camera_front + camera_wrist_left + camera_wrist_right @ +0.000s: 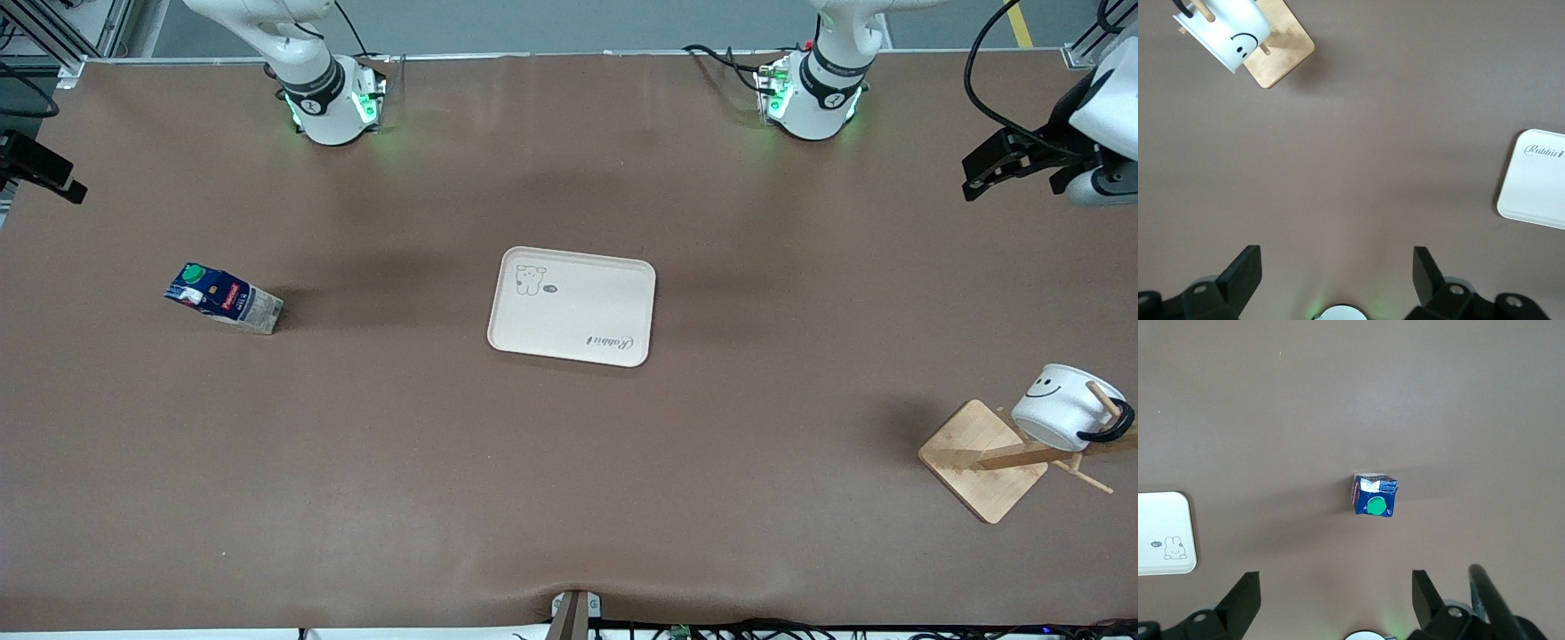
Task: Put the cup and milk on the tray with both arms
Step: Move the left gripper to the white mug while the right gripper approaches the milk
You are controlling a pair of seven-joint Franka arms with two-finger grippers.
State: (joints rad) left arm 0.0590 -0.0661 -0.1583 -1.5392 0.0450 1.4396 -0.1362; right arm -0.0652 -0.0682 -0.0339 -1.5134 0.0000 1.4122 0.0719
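Observation:
The cream tray (571, 307) lies in the middle of the table, with nothing on it. The milk (222, 298) stands upright on the table toward the right arm's end; the right wrist view shows its green cap from above (1373, 495). The cup (1062, 404) hangs tilted on a peg of a wooden stand at the left arm's end, and also shows in the left wrist view (1231, 33). My left gripper (1336, 267) is open and empty, high over bare table at the left arm's end (987, 173). My right gripper (1335, 590) is open and empty, high over the table's right-arm end (53, 178).
The wooden stand has a square base (982, 458) and slanted pegs, near the table's edge at the left arm's end. Brown table cloth (569, 489) surrounds the tray. The tray's corner shows in both wrist views (1538, 180) (1161, 533).

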